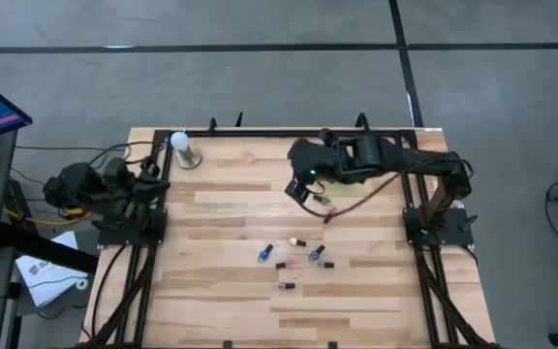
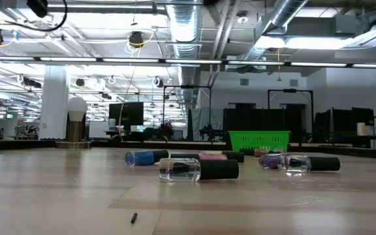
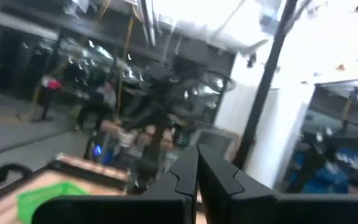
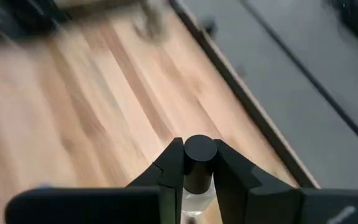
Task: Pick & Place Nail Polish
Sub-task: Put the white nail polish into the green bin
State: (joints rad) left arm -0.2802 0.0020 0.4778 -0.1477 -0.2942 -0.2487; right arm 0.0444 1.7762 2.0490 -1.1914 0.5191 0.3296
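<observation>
My right tool [image 4: 191, 177] grips a clear bottle [image 4: 197, 198] by its black cap, above the tabletop [image 1: 231, 204] mid-rear. My left tool [image 3: 196, 177] is closed, parked at the left edge. The other bottles [image 1: 294, 254] lie near the front centre.

We're in a big open robotics lab or industrial workshop here. Exposed silver ducting [image 2: 188, 26] and pipes run under the ceiling, long strip lights [image 2: 175, 62] glow above, and a bare grey concrete floor [image 1: 260, 82] marked with dark lines spreads around the wooden table [image 1: 231, 208]. Across the hall stand dark metal frames [image 2: 289, 108] and monitors [image 2: 126, 112]; a green basket [image 2: 260, 140] is on the table. Cables [image 1: 46, 155] trail off the table's left edge.
</observation>
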